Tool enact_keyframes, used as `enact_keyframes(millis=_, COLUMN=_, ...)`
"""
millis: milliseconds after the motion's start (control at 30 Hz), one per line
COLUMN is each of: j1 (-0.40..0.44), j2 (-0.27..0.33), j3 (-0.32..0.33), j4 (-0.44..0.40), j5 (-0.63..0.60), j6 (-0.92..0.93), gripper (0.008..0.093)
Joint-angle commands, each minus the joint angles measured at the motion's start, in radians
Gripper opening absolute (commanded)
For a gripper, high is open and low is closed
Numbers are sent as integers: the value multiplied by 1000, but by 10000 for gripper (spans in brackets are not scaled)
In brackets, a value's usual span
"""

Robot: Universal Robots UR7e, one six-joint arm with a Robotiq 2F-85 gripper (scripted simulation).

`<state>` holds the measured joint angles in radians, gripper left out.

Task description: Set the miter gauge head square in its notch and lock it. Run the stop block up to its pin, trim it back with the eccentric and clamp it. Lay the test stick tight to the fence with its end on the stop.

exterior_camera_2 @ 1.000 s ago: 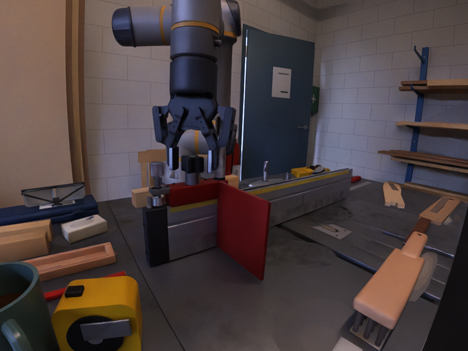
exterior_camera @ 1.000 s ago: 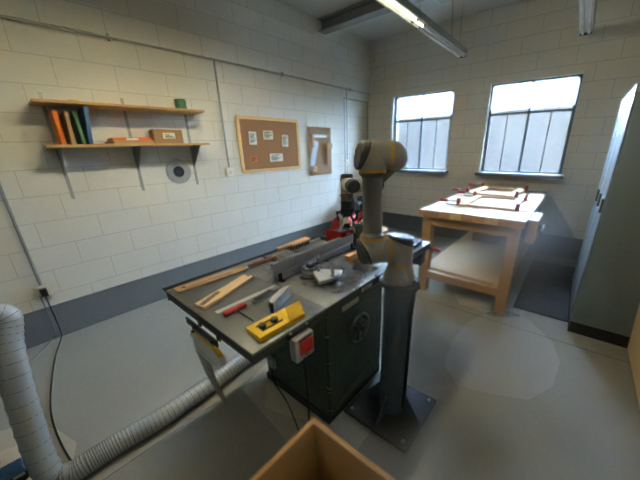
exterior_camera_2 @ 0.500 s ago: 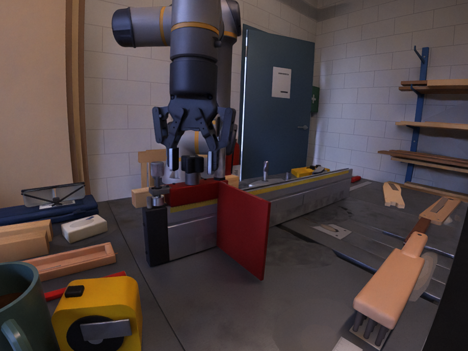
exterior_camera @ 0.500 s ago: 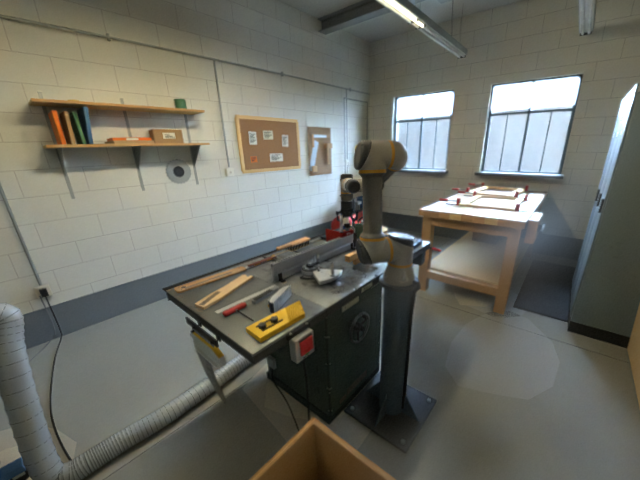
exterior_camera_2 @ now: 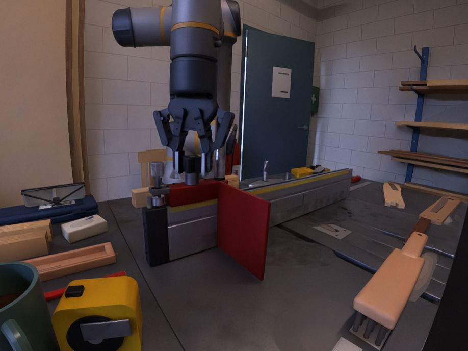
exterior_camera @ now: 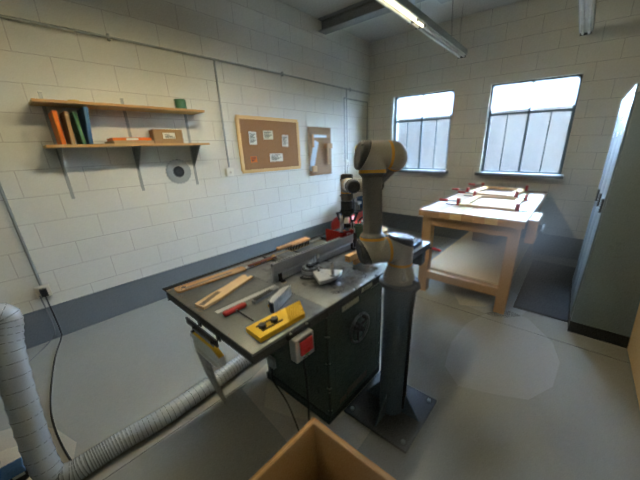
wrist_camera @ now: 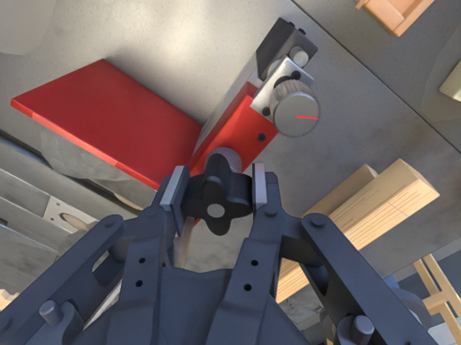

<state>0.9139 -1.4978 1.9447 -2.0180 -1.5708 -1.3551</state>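
The black lobed clamp knob on top of the red stop block is gripped by my gripper, which points straight down over it. The stop block sits at the near end of the grey fence, its red plate standing out in front of the fence face. Beside the block a knurled eccentric knob with a red index line sits on a steel bracket at the black end cap. A light wooden stick lies behind the fence.
The saw table carries a wooden push block, a yellow tape measure, a green mug, wood strips and a white block at left. The table's edge runs at far right.
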Motion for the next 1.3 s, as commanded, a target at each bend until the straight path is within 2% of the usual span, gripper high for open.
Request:
enact_keyframes(millis=0, j1=0, j2=0, j3=0, j4=-1, j5=0, j6=0, gripper=405)
enact_keyframes(millis=533, j1=0, j2=0, j3=0, j4=-1, j5=0, j6=0, gripper=85)
enact_keyframes(millis=700, j1=0, j2=0, j3=0, j4=-1, j5=0, j6=23, gripper=80)
enact_keyframes(millis=1000, j1=0, j2=0, j3=0, j4=-1, j5=0, j6=175, gripper=80)
enact_keyframes(millis=1267, j1=0, j2=0, j3=0, j4=-1, j5=0, j6=192, gripper=80)
